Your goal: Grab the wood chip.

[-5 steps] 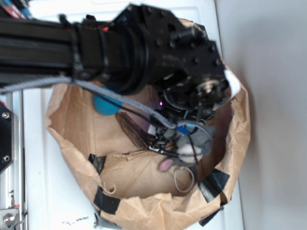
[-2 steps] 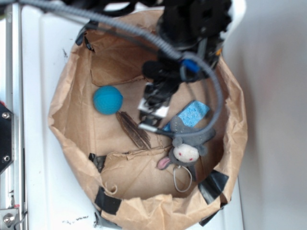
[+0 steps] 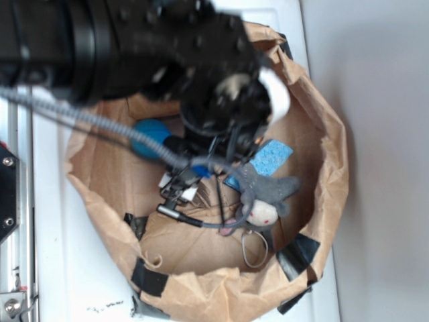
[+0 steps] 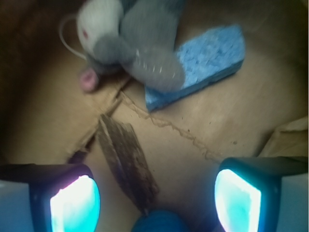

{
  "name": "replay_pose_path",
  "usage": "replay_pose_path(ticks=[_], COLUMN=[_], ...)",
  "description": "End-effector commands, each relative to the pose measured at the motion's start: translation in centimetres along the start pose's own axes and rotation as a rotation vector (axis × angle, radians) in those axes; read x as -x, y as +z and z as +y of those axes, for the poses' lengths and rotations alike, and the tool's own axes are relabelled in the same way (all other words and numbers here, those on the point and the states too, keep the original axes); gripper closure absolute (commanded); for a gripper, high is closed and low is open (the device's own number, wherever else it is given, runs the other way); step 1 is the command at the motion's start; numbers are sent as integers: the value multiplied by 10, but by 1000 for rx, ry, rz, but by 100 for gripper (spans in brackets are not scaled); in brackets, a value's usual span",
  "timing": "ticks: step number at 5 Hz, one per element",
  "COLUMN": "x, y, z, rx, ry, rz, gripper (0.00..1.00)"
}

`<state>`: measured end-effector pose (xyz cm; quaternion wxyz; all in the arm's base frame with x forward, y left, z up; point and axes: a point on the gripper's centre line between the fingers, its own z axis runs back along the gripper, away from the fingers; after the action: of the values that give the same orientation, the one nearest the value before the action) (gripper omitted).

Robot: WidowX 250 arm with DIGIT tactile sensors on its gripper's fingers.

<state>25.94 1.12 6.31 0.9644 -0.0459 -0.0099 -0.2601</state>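
Two fingers (image 4: 75,203) of my gripper (image 4: 154,200) spread wide over the wood chip (image 4: 126,162); lying flat on paper (image 4: 231,116), it may slip my pinch.

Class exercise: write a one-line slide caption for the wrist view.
Open gripper poised above the wood chip on brown paper.

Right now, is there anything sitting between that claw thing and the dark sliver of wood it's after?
Nothing visible does. In the wrist view the wood chip lies bare on the brown paper between the open tool's two glowing fingertips. The toy mouse and blue sponge sit beyond it, and the teal ball is at its near end.
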Motion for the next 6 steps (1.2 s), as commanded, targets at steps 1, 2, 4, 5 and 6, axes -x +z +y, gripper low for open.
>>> replay_pose_path(ticks=[1,2,4,5,6], x=[-6,-8,-8,-6,-3], y=[-23,-31,-22,-8,43], z=[-6,-5,-3,2,25], rx=[-31,-34,-27,-23,52], ry=[-30,-10,1,13,121], rz=[47,68,24,-23,-148], gripper=[0,100,100,100,100])
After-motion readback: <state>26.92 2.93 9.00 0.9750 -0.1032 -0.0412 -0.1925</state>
